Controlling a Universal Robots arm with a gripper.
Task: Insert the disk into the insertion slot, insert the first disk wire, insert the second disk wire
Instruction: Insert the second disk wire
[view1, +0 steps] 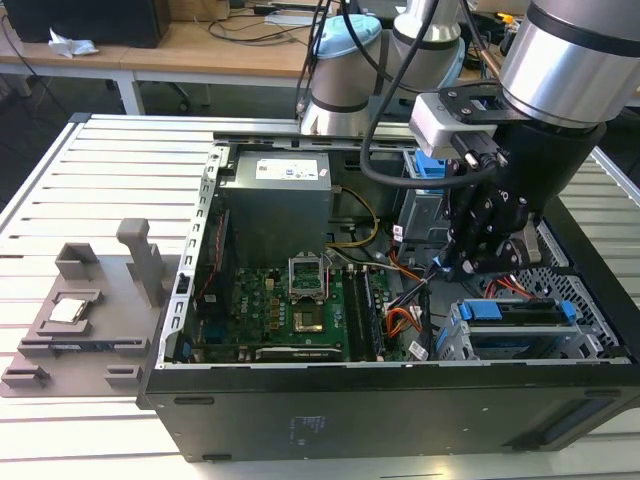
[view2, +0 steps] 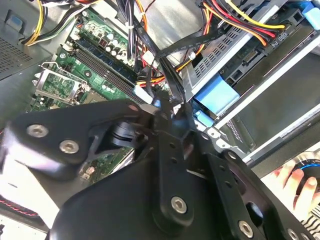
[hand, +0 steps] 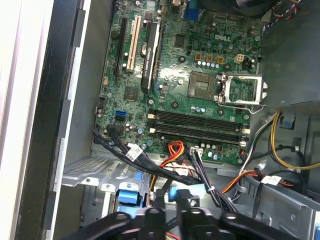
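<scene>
The disk (view1: 520, 340), in its bright blue carrier (view2: 216, 96), lies inside the perforated silver insertion slot (view1: 452, 338) at the case's front corner, on the exterior view's right. My gripper (view1: 452, 268) hangs just above the slot's motherboard-side end. It is shut on a black disk wire with a blue connector (hand: 179, 194), which also shows between the black fingers (view2: 165, 125) in the second wrist view. A black plug with yellow, red and black leads (view2: 274, 31) sits at the disk's rear edge; whether it is fully seated I cannot tell.
The green motherboard (hand: 190, 80) with its open processor socket (hand: 242, 90) lies beside the slot. Loose cable bundles (hand: 125, 150) cross the gap below my gripper. A grey power supply (view1: 275, 205) fills the back corner. A person's hand (view2: 295, 180) rests outside the case. A grey fixture (view1: 80, 310) sits on the table.
</scene>
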